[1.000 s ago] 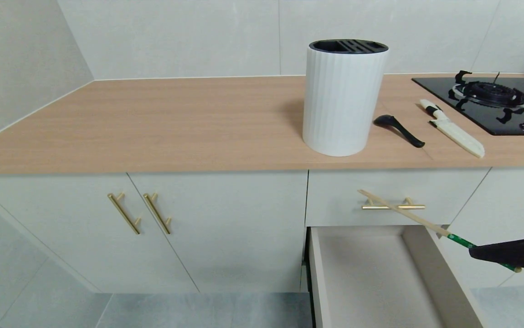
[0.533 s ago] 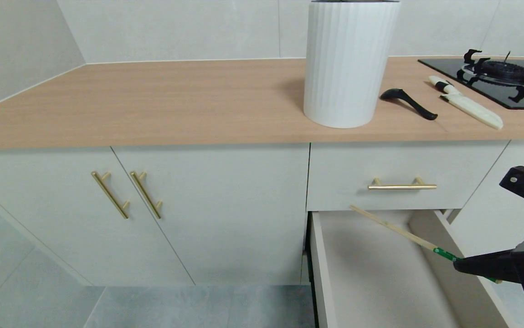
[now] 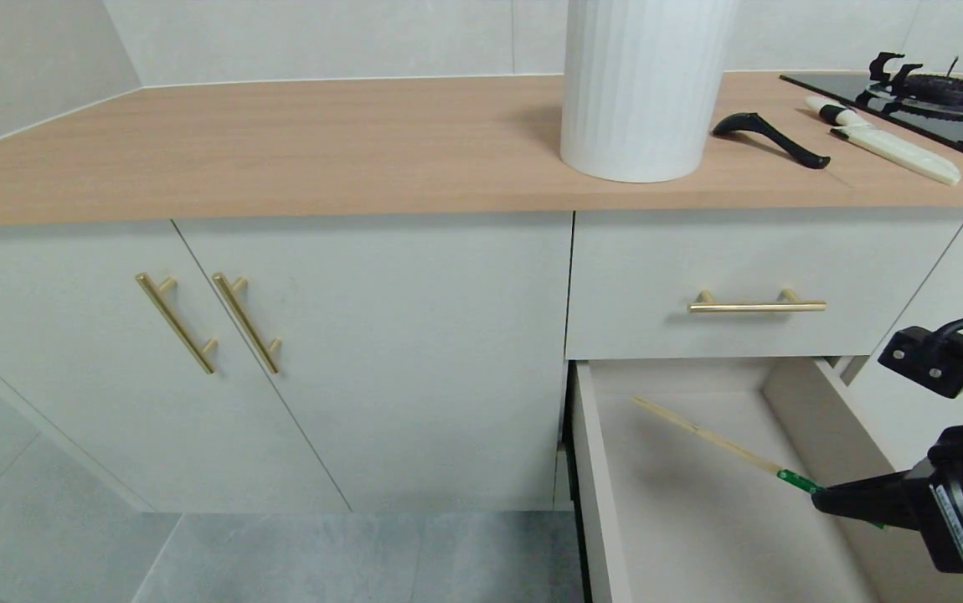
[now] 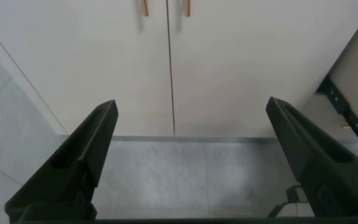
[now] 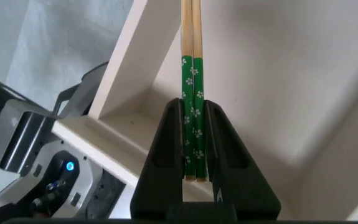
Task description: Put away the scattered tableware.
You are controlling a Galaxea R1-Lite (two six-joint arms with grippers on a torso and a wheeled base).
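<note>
The right gripper [image 3: 821,501] is clamped on a pair of chopsticks [image 3: 716,440] at their green-patterned end. In the right wrist view its two black fingers [image 5: 160,143] press the sticks [image 5: 191,37] side by side between them. The chopsticks slant out from the gripper over the inside of the open drawer [image 3: 594,469], bare wooden tips toward its back left corner; whether the tips touch the drawer floor cannot be told. Just above it a closed drawer front carries a brass handle [image 3: 756,306]. On the wooden countertop [image 3: 280,142] stand a white ribbed holder [image 3: 645,92] and, to its right, a black spoon [image 3: 770,138] and a pale knife [image 3: 892,151] lying apart from each other, near the black stove [image 3: 942,92]. The left gripper [image 4: 191,106] hangs low before the cabinet doors [image 4: 228,62] above the grey floor — fingers spread wide, holding nothing.
</note>
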